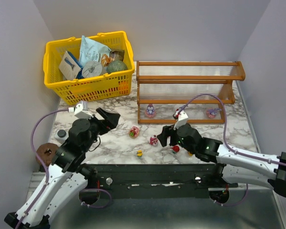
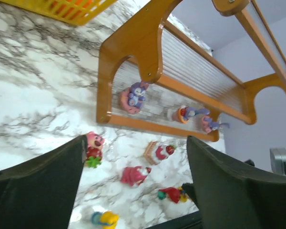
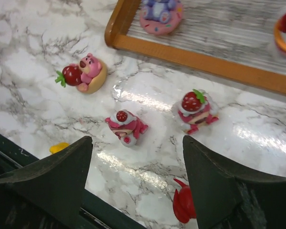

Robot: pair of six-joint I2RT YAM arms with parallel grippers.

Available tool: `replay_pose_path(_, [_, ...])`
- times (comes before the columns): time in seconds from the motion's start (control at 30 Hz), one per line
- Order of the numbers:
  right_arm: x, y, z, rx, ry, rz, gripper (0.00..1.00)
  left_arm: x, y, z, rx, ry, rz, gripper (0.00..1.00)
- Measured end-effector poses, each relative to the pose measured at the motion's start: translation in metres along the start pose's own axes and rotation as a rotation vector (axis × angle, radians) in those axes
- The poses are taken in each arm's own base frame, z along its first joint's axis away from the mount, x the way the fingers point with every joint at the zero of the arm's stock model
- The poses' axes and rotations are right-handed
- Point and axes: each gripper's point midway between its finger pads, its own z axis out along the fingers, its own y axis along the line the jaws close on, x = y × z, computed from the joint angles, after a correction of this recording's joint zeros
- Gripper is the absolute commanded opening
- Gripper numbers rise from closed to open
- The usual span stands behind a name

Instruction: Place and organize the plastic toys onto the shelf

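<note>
One yellow basket (image 1: 95,88) sits far left at the back of the marble tabletop (image 1: 119,143), packets inside. Left jaws are in front of the basket, aimed toward the shelf, spread wide with nothing between them.

Six plastic toys lie loose on the tabletop before the shelf:
- pink bear with strawberry (image 1: 134,132)
- yellow toy (image 1: 139,153), nearer the arms
- another yellow toy, beside the red one
- pink toy (image 1: 153,140)
- strawberry-topped toy (image 3: 195,109)
- red toy (image 1: 175,148)

Right jaws hang over the last three, wide open and empty. In the wrist view the pink and strawberry-topped toys lie just beyond the fingertips, untouched.

Shelf (image 1: 188,77) stands back right, three stepped tiers. Lowest tier carries three toys, well apart: purple figure on a pink ring (image 1: 150,111), one mid-tier (image 2: 186,113), one toward the right end (image 1: 211,113).
</note>
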Motion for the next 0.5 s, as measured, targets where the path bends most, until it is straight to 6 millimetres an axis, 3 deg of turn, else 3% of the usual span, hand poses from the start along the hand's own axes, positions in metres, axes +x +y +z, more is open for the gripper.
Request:
replay_pose_path(0.2, [0.022, 0.019, 0.026, -0.074, 0.052, -0.127, 0.89, 0.004, 0.027, -0.041, -0.061, 0.028, 0.113, 0.99])
replay_pose_path(0.33, [0.034, 0.023, 0.037, -0.091, 0.071, -0.170, 0.90, 0.000, 0.033, -0.059, -0.041, -0.002, 0.155, 0.99])
replay_pose_path(0.5, [0.050, 0.023, 0.049, -0.109, 0.086, -0.196, 0.90, -0.002, 0.035, -0.062, -0.036, -0.012, 0.206, 0.99])
